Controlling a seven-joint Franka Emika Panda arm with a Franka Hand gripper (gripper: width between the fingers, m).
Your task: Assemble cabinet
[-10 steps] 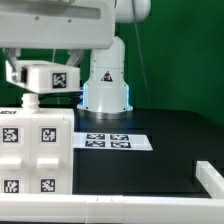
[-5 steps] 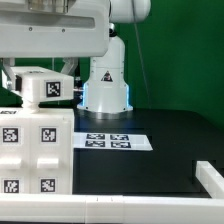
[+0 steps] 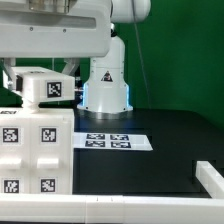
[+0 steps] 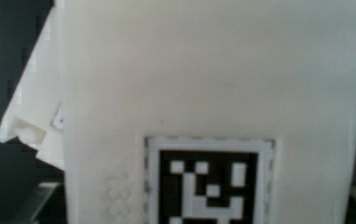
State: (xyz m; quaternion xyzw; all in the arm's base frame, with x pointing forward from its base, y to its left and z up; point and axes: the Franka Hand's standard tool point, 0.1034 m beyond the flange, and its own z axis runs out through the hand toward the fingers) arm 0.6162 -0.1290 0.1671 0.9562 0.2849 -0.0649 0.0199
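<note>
In the exterior view a small white cabinet piece (image 3: 48, 88) with marker tags hangs just over the top of the larger white cabinet body (image 3: 35, 150), which stands at that view's lower left and shows several tags on its front. My gripper (image 3: 38, 73) reaches down from the big white hand above and is shut on the small piece, its jaws set wide. The dark fingers barely show at the piece's sides. The wrist view is filled by the same white piece (image 4: 193, 90) and one of its tags. I cannot tell whether the piece touches the body.
The marker board (image 3: 115, 141) lies flat on the black table in front of the arm's base (image 3: 106, 85). A white L-shaped bracket (image 3: 208, 180) sits at the exterior view's right edge. A green backdrop stands behind.
Over the first half second the held piece came down a little toward the cabinet body. Since then nothing has moved.
</note>
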